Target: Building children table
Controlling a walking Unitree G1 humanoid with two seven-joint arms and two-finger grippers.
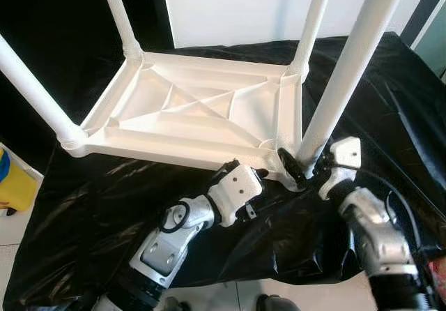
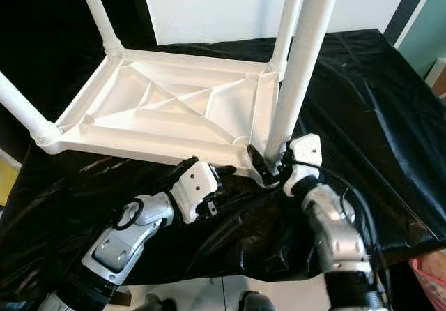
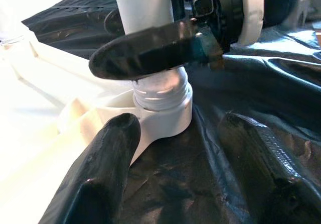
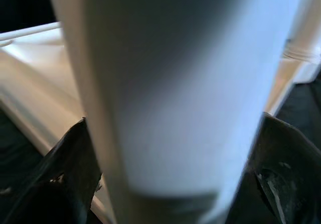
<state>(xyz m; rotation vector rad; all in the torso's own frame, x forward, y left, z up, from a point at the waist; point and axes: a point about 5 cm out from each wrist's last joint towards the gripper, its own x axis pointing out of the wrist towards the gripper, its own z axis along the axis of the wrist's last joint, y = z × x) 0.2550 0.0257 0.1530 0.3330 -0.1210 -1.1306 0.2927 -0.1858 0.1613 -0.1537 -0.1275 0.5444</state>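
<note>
Table [image 1: 188, 116] upside down, last leg [image 1: 341, 81] going in. Right gripper [image 1: 296, 166] clenched on leg; left gripper [image 3: 165, 148] released nearby. Next: twist leg tight.

No words, numbers or signs to read anywhere: table, legs, black sheet all plain.

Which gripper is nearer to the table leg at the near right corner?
Right. The right gripper is closed around the base of the table leg, a finger on each side. The left gripper is open, low beside the corner socket, not touching the leg.
</note>
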